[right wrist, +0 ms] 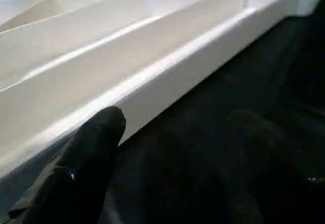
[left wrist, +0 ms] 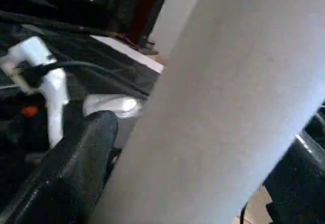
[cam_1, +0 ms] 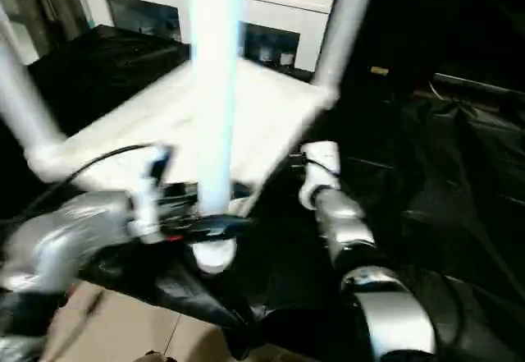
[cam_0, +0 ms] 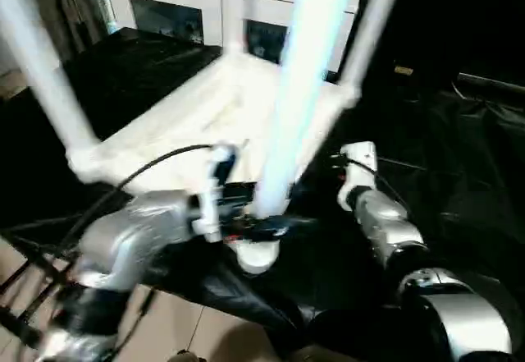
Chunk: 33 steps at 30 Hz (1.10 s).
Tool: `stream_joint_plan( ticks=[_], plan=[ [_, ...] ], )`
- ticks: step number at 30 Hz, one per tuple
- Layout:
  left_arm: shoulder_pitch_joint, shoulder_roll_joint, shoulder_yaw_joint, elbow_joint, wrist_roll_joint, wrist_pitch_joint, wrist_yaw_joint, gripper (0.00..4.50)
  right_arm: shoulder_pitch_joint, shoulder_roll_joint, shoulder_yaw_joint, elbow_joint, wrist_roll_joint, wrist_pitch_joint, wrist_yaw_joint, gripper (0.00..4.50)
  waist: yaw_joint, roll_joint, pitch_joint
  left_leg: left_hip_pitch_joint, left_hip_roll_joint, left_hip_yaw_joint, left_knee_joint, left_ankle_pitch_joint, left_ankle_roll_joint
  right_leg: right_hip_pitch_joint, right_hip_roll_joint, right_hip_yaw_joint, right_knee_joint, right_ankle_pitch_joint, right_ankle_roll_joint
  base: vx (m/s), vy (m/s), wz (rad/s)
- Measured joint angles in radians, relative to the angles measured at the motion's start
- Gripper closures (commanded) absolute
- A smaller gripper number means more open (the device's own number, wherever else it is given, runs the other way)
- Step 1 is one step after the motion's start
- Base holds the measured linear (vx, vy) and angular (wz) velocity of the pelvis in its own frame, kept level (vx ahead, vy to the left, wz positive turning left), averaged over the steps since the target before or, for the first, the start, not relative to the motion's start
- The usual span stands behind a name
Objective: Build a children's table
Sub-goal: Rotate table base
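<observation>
1. Black sheeting (cam_0: pixel 459 181) covers the work surface, with a white glass-door cabinet (cam_0: pixel 176 5) behind it.
2. On the sheeting the white tabletop (cam_0: pixel 205 116) lies upside down, ribs up, with legs rising from its corner sockets.
3. Nearest leg (cam_0: pixel 283 116) stands in the tabletop's near corner socket.
4. Left hand (cam_0: pixel 250 218) straddles that leg's base, fingers spread wide either side.
5. Right hand (right wrist: pixel 86 158), fingers apart, sits just beside the tabletop's right edge, holding nothing.
</observation>
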Motion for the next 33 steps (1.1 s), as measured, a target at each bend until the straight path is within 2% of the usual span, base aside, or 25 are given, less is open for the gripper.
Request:
stream_joint_plan(
  ticks=[4,8,13,15,19,23,25,28,29,31,33],
  plan=[
    [-0.053,-0.089,-0.047,0.105,0.091,-0.106,0.067,0.03,0.0,-0.005,0.002,0.016,-0.003,-0.004,0.003,0.77,0.013,0.0,0.0,0.0,0.0,0.0,0.001,0.0,0.0,0.0,0.0,0.0,0.0,0.0,0.0,0.0,0.0,0.0],
    [-0.093,-0.143,-0.068,0.189,0.175,-0.228,0.141,0.03,0.001,-0.02,0.001,0.025,-0.004,-0.009,0.003,0.77,0.024,0.002,0.0,0.0,0.0,-0.001,0.001,0.0,0.0,0.001,0.0,0.0,0.0,0.0,0.0,0.0,0.0,0.0],
    [-0.122,-0.177,-0.081,0.292,0.297,-0.422,0.243,0.03,0.014,-0.057,-0.012,0.006,0.0,-0.025,0.008,0.77,0.025,0.006,-0.001,0.002,0.0,-0.001,0.001,0.0,0.0,0.002,0.0,0.0,0.0,0.001,0.0,0.0,0.0,0.0],
    [-0.116,-0.148,-0.079,0.288,0.296,-0.418,0.216,0.03,0.034,-0.081,-0.022,-0.017,0.009,-0.025,0.03,0.77,0.025,0.007,-0.001,0.003,0.0,-0.001,0.001,0.0,0.0,0.002,0.0,0.0,0.0,0.001,0.0,0.0,0.0,0.0],
    [-0.049,-0.006,-0.091,0.252,0.297,-0.409,0.077,0.03,0.082,-0.141,-0.024,-0.083,0.023,-0.02,0.141,0.77,0.025,0.009,-0.001,0.003,0.001,-0.001,0.0,0.0,0.0,0.002,0.001,0.0,0.0,0.001,0.0,0.0,0.0,0.0],
    [-0.028,0.057,-0.125,0.261,0.32,-0.431,-0.015,0.03,0.1,-0.168,-0.001,-0.146,0.037,-0.001,0.269,0.77,0.031,0.009,-0.001,0.003,0.0,-0.001,0.001,0.0,0.0,0.002,-0.001,0.0,0.0,0.001,-0.001,0.0,0.0,0.0],
    [-0.038,0.082,-0.147,0.321,0.347,-0.475,-0.06,0.38,0.151,-0.218,0.049,-0.251,0.044,0.025,0.406,0.77,0.041,0.009,-0.001,0.003,-0.001,-0.001,0.001,0.0,0.0,0.004,-0.001,0.0,-0.001,0.001,0.0,0.0,0.0,0.0],
    [-0.072,0.11,-0.154,0.434,0.412,-0.542,-0.063,0.44,0.215,-0.292,0.087,-0.363,0.052,0.074,0.546,0.77,0.05,0.009,-0.001,0.003,0.0,-0.001,0.001,0.0,0.0,0.004,-0.001,0.0,-0.001,0.001,0.0,0.0,0.0,0.0],
    [-0.079,0.116,-0.154,0.454,0.427,-0.557,-0.063,0.57,0.224,-0.302,0.096,-0.386,0.052,0.088,0.574,0.77,0.051,0.009,-0.001,0.004,0.0,-0.001,0.001,0.0,0.0,0.004,-0.001,0.0,-0.001,0.001,0.0,0.0,0.0,0.0],
    [-0.146,0.114,-0.186,0.563,0.48,-0.615,-0.069,0.74,0.271,-0.362,0.145,-0.492,0.064,0.134,0.68,0.77,0.057,0.008,-0.001,0.003,0.0,-0.001,0.002,0.0,0.0,0.004,-0.001,0.0,-0.001,0.001,0.0,0.0,0.0,0.0],
    [-0.179,0.12,-0.194,0.608,0.507,-0.643,-0.078,0.83,0.282,-0.388,0.165,-0.547,0.069,0.152,0.736,0.77,0.056,0.008,-0.001,0.004,0.0,-0.001,0.002,0.0,0.0,0.004,-0.001,0.0,-0.001,0.001,0.0,0.0,0.0,0.0]
  ],
)
